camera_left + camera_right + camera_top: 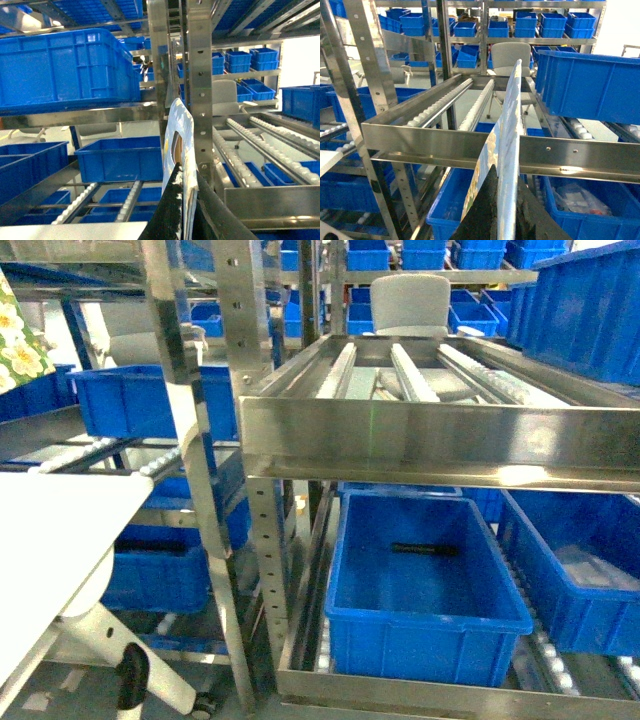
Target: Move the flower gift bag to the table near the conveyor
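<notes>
In the left wrist view, the left gripper [186, 181] is nearest, its two dark fingers [169, 202] clamped on the lower edge of the flower gift bag [181, 131]. This is a small pale blue paper bag with a cut-out handle hole. It stands upright and edge-on, just in front of a perforated steel post [201, 100].

In the right wrist view, the right gripper [505, 180] pinches a thin pale blue printed panel [508, 125], also upright and edge-on. I cannot tell whether it is part of the same bag.

In the head view, only a corner of the bag's white-and-yellow flower print [20, 340] shows, at the upper left edge. It is held in the air, above the plain white tabletop [50, 515] at lower left. Neither gripper appears in this view.

Beyond, the shiny steel-framed conveyor [440, 445] of sloping roller tracks fills the middle. A deep blue plastic bin [425, 590] sits on its lower level. More blue bins [555, 22] line distant shelves.
</notes>
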Controlling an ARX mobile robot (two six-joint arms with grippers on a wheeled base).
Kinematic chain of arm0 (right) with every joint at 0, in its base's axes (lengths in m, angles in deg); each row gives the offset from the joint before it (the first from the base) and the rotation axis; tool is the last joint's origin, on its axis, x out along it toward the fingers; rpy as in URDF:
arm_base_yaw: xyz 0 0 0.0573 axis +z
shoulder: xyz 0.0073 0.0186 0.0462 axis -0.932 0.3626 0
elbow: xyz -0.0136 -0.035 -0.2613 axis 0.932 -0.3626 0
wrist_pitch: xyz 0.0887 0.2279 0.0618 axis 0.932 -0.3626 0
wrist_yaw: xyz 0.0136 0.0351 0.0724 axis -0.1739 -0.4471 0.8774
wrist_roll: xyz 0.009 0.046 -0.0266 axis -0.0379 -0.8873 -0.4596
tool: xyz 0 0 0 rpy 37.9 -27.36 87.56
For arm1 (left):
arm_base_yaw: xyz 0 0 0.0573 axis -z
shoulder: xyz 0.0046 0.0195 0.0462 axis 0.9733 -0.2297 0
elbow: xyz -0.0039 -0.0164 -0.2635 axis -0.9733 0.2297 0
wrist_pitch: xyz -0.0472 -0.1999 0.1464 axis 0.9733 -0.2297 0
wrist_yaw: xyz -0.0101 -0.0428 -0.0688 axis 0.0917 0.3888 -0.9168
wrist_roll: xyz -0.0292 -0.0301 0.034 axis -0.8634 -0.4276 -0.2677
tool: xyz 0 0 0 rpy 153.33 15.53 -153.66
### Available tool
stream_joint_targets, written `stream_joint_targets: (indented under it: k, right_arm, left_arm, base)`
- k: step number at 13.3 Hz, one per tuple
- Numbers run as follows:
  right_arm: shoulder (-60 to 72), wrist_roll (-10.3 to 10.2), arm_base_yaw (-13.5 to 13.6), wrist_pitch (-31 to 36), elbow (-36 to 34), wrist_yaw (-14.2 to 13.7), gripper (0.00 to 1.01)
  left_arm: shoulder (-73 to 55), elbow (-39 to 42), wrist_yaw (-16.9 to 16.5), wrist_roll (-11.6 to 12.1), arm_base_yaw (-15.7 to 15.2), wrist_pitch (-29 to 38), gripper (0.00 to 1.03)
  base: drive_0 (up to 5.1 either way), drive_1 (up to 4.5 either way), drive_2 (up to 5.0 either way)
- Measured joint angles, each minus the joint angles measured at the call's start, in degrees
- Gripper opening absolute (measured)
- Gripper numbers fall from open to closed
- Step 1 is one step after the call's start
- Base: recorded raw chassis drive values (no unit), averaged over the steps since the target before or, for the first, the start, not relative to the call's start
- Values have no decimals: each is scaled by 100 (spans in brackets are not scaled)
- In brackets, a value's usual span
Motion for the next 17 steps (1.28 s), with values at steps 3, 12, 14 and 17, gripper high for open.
stream_joint_targets:
  k: [3,12,14,17]
  right_arm:
    - [-26,0,0,2,0,-2,3]
    - [-17,2,0,-2,0,-2,3]
    - [-24,2,2,-4,0,0,3]
    - [-24,2,0,-7,0,-2,3]
  left_arm:
    - [28,0,-2,0,0,7,2]
    - [15,0,0,0,0,-11,2]
    - [13,0,0,0,0,9,2]
    - [7,0,-2,0,0,-7,2]
  base:
    - [-481,327,161]
    - [-474,360,134]
    - [-504,327,115]
    - [-478,352,141]
